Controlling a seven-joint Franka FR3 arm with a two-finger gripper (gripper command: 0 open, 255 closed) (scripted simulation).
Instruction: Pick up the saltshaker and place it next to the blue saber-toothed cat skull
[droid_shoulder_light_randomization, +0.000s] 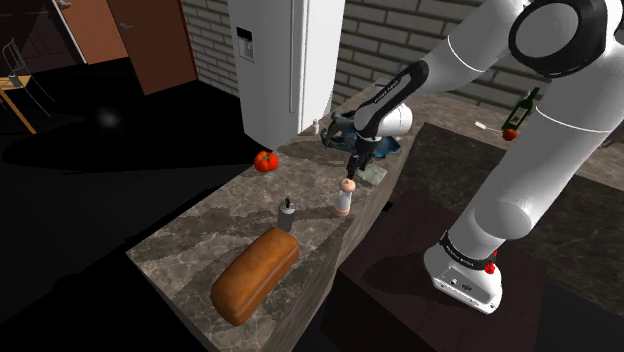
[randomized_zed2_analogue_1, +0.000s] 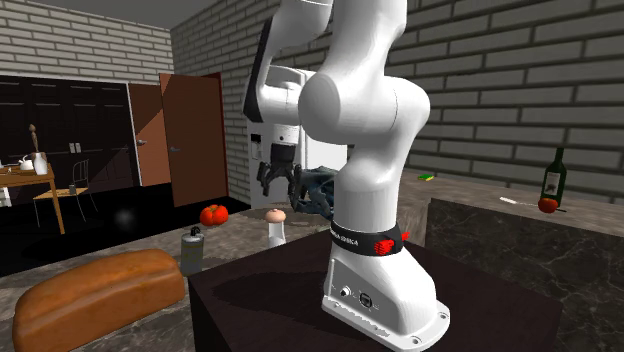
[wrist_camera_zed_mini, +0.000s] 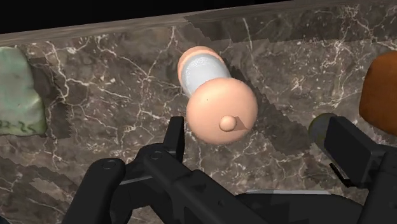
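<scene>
Hovering just above the saltshaker (droid_shoulder_light_randomization: 344, 198), which stood upright on the marble counter (droid_shoulder_light_randomization: 190, 245) near the blue skull (randomized_zed2_analogue_1: 318, 190), our gripper (droid_shoulder_light_randomization: 352, 166) had its fingers (wrist_camera_zed_mini: 175, 137) apart; we judged we should centre on its cap before descending.

Grey brick walls (randomized_zed2_analogue_1: 480, 80); brown door (randomized_zed2_analogue_1: 195, 135); white fridge (droid_shoulder_light_randomization: 285, 60); veined marble counter (droid_shoulder_light_randomization: 190, 245).

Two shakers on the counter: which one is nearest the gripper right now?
The peach-capped shaker, standing right under the open gripper. The grey shaker stands farther off, beside the bread loaf.
</scene>
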